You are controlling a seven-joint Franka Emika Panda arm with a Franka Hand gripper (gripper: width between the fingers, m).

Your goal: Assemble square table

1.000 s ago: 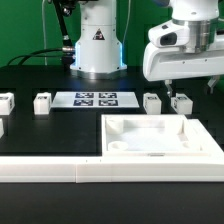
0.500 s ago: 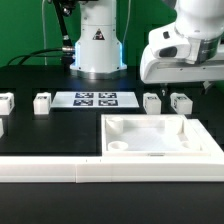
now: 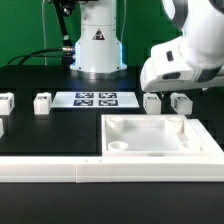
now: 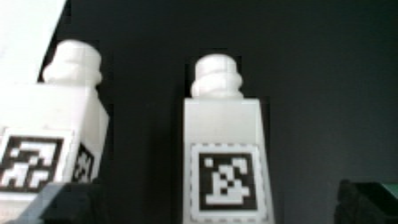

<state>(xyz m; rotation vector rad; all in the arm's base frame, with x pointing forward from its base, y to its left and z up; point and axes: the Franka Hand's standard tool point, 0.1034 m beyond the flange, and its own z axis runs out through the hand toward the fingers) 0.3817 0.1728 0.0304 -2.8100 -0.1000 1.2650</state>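
Arm (image 3: 186, 62) has tipped over and sunk lower in the last second. Its white housing now hangs above two legs on the exterior view's right: inner leg (image 3: 152, 102) and outer leg (image 3: 182, 102). Parts on the table (image 3: 50, 135) have not shifted.

Jaws: spread wide, holding nothing. The wrist view shows dark fingertips (image 4: 64, 204) on opposite sides, with a tagged leg (image 4: 226, 140) between them and clear of both. A neighbour leg (image 4: 50, 125) sits just beside it, outside the gap. Each has a rounded peg at one end. Cannot tell which of the pair is which across views. In the exterior view the jaws are hidden by the housing.

Square table top (image 3: 150, 152): lies flat, rim up, on the exterior view's right, just behind the long white rail (image 3: 60, 170) and in front of the two legs.

Marker board (image 3: 95, 99): flat at mid-table. Another leg (image 3: 42, 102) lies at its left in the exterior view.
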